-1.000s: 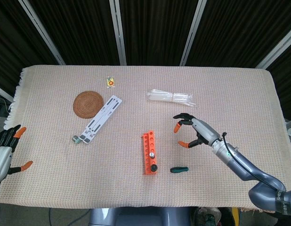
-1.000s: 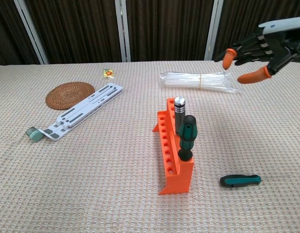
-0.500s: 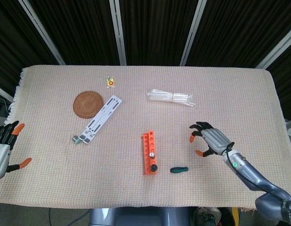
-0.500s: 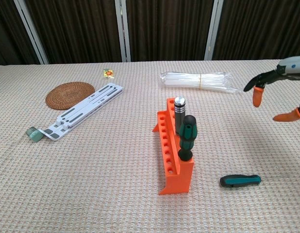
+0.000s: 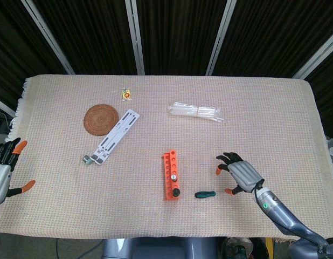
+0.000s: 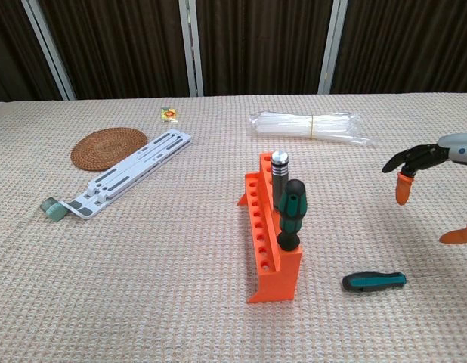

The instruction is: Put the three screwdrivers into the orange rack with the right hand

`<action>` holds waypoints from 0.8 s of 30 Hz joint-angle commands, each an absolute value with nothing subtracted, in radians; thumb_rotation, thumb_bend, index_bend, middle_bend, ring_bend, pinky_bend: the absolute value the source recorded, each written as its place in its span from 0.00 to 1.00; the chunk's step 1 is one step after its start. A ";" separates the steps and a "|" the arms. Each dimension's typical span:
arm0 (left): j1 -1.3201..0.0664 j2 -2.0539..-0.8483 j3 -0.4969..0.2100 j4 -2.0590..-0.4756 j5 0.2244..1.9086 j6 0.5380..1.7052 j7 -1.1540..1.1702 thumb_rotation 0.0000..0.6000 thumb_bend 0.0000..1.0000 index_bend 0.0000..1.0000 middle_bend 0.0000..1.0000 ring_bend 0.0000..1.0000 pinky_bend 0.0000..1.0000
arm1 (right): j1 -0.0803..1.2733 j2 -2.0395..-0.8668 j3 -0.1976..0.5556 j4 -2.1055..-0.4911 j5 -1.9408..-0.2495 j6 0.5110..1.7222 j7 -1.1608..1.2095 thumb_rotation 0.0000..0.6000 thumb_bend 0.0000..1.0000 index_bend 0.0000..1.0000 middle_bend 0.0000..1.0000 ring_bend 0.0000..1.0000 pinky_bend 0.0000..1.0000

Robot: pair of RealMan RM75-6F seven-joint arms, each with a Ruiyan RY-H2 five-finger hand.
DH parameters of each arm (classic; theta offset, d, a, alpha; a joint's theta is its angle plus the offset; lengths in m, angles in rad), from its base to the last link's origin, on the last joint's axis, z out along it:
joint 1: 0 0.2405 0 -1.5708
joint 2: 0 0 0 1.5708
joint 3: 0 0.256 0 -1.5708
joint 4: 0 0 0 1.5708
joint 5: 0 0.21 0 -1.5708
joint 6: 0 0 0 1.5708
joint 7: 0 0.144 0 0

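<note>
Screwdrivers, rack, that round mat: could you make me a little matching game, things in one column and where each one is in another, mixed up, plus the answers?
Things:
1. green-handled screwdriver
2. teal-handled screwdriver
3. woven round mat
4. right hand

Places or states:
A. lying flat on the cloth, to the right of the orange rack
B. open above the cloth, holding nothing
C. standing upright in the rack
D. far left, beside the white stand

Pairs: 1-C, 2-A, 3-D, 4-B
</note>
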State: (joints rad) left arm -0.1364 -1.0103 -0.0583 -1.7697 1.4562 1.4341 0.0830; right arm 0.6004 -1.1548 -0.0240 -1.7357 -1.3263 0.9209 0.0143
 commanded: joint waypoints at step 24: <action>-0.133 -1.014 -0.053 -1.751 1.446 1.424 0.070 1.00 0.15 0.04 0.00 0.00 0.00 | 0.478 -1.440 -0.056 -1.623 -1.352 1.080 -0.408 1.00 0.12 0.46 0.08 0.00 0.00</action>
